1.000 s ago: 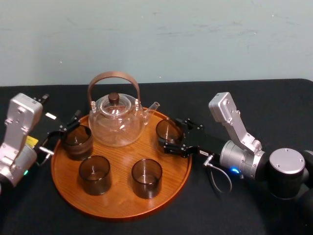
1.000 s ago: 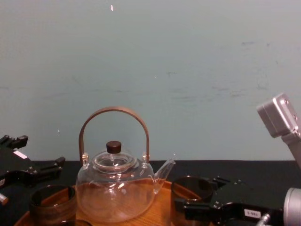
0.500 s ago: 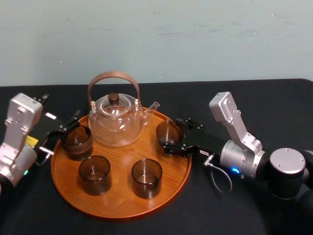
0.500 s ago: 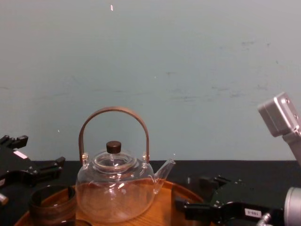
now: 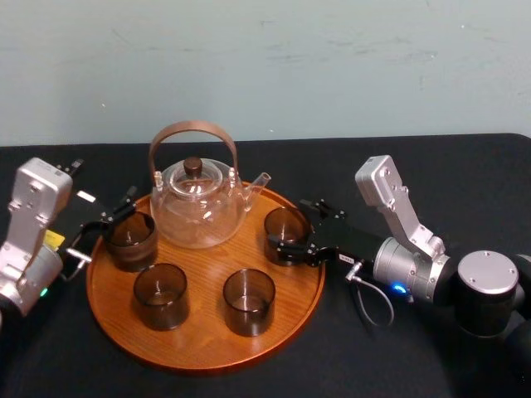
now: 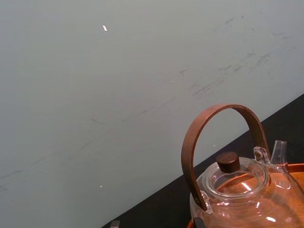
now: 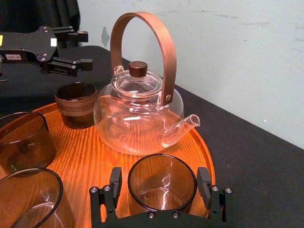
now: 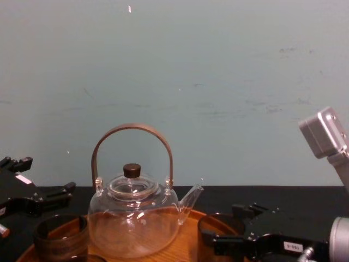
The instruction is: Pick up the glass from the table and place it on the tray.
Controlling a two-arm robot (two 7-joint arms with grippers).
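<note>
Right of the teapot (image 5: 199,206), just in front of its spout (image 5: 260,181), the glass (image 5: 286,229) stands upright on the tray (image 5: 203,336), inside the low rim and clear of the teapot's belly. The right gripper (image 5: 292,225) reaches in to it from farther right of the teapot, low over the tray's edge; its jaws are open around the glass, with one black pad (image 7: 115,183) at each side of the wall near the rim. In the right wrist view the glass's base looks to be down on the wood grain.

Left of the teapot, off the tray's edge and over the table (image 5: 465,178), the left gripper (image 5: 114,211) hangs with its jaws spread and nothing between them. The left glass (image 5: 131,239) stands on the tray close to that gripper and just beside the teapot's left flank, with no pad touching it. In front of the teapot, nearer the robot, the near-left glass (image 5: 160,294) and the near-right glass (image 5: 249,300) stand side by side; they are apart from each other and from the glass by the spout.

The teapot itself sits toward the far side of the tray; its arched brown handle (image 5: 192,128) is upright and a dark knob (image 5: 192,165) sits on the lid. Behind the teapot the black tabletop runs back to a pale wall (image 5: 265,66).
</note>
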